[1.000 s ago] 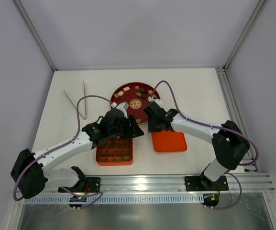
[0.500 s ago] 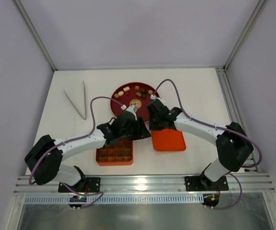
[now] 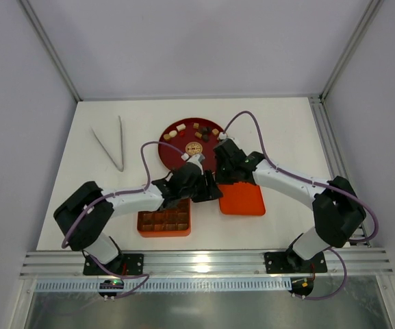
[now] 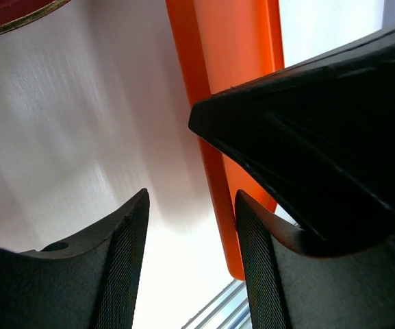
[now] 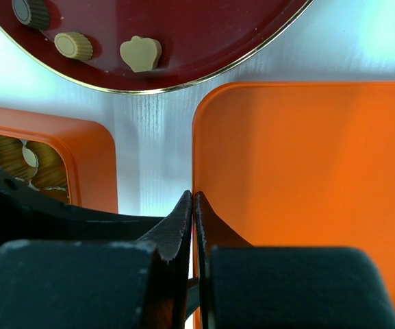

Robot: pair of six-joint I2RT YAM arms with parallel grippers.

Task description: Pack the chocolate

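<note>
Orange twice over on a white bench [image 3: 286, 137]: gridded box [image 3: 163, 223] at front left, flat lid [image 3: 244, 202] just beside it on the right, a narrow strip of bare bench between them. Behind both, dark red round plate [image 3: 183, 137] with gold rim and gold centre emblem. Chocolate [image 3: 196, 127] in one place: dark brown, light brown and cream pieces scattered along the far half of the plate, the cells of the box empty. Metal tongs [image 3: 111, 145] lying well apart at far left, untouched.

Both arms crowded over the gap between box and lid, black wrists nearly touching, hiding the box's far edge, the lid's far left corner and the plate's near rim. Left gripper [image 3: 208, 190] low over the bench beside the lid's edge, fingers partway apart, nothing between them. Right gripper [image 5: 194, 199] pinched closed on the lid's left edge, holding it, near the plate. In the left wrist view, large black shape [image 4: 320, 137] across the lid, blocking much of it; identity unclear. In the right wrist view, black bulk [image 5: 46, 212] covering the box's near cells.
</note>
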